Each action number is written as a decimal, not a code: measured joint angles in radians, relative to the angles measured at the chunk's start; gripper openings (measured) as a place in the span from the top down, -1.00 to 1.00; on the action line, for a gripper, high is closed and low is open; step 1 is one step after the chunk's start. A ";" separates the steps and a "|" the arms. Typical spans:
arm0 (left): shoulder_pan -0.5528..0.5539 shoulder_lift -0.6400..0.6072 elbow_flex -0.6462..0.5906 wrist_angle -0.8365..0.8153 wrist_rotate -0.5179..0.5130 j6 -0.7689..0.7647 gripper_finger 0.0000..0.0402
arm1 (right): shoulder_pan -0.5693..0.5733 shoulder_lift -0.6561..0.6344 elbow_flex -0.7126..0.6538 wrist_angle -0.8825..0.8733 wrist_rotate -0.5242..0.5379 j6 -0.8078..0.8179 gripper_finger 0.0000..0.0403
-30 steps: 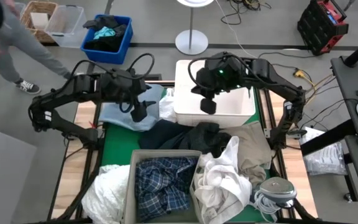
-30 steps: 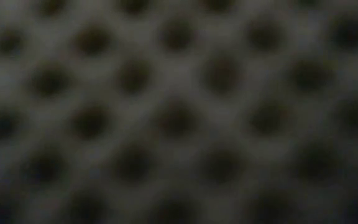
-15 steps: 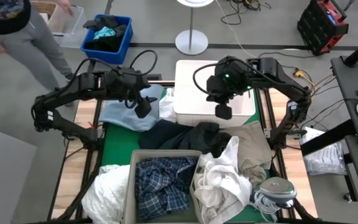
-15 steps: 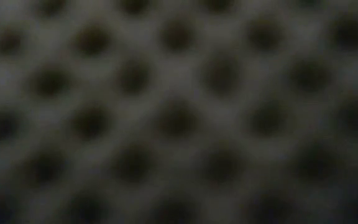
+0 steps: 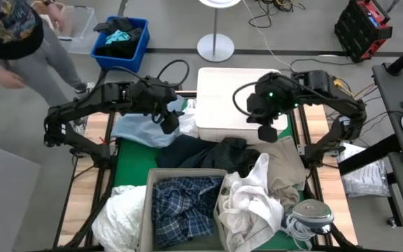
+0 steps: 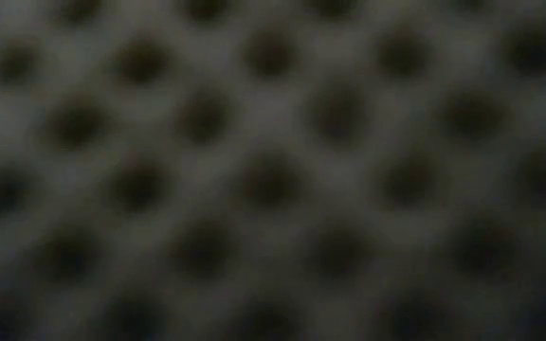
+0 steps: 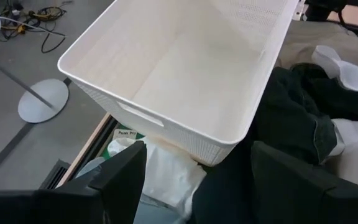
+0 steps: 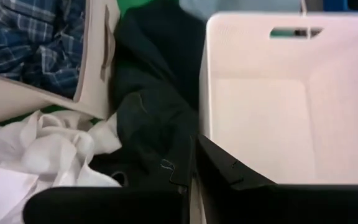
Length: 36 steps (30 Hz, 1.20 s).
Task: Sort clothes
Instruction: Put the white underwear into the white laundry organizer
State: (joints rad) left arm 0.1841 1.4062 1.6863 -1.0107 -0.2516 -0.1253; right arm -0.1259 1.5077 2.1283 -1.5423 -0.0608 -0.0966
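The clothes lie heaped on the green table. A light blue shirt (image 5: 140, 130) is at the far left, dark jeans (image 5: 187, 150) and a black piece (image 5: 233, 154) in the middle, and a khaki piece (image 5: 285, 164) at the right. White pieces (image 5: 254, 203) lie near the front, and a blue plaid shirt (image 5: 180, 210) lies in a grey bin (image 5: 187, 171). My left gripper (image 5: 168, 126) (image 7: 197, 162) hangs open over the light blue shirt, beside the white bin (image 5: 240, 98). My right gripper (image 5: 264, 131) (image 8: 192, 155) is shut over that bin's near edge.
The white bin (image 7: 185, 68) stands with nothing in it at the table's far middle. A small blue bin (image 5: 142, 42) and a person (image 5: 12, 35) are on the floor at the far left. A lamp base (image 5: 215, 47) is behind the table. Blurred mesh fills the low view.
My right gripper has moved from over the white bin's middle toward the table's right and near edges, to the bin's near rim. My left gripper has shifted a little toward the right, closer to the bin. The person has walked along the far left.
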 joint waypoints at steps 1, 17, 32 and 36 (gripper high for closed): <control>0.000 0.002 0.000 0.006 0.000 0.000 -0.32 | 0.005 -0.016 -0.042 0.018 0.000 0.010 0.94; 0.001 0.003 0.001 0.027 0.000 0.019 -0.32 | 0.070 -0.259 -0.486 0.239 0.000 0.183 0.94; 0.000 0.003 0.001 0.034 0.000 0.009 -0.32 | 0.173 -0.277 -0.650 0.239 -0.001 0.236 0.94; 0.000 0.003 0.001 0.034 0.000 0.004 -0.32 | 0.202 -0.277 -0.662 0.234 -0.008 0.233 0.94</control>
State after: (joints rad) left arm 0.1844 1.4094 1.6871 -0.9768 -0.2520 -0.1211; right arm 0.0760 1.2304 1.4660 -1.3081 -0.0690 0.1362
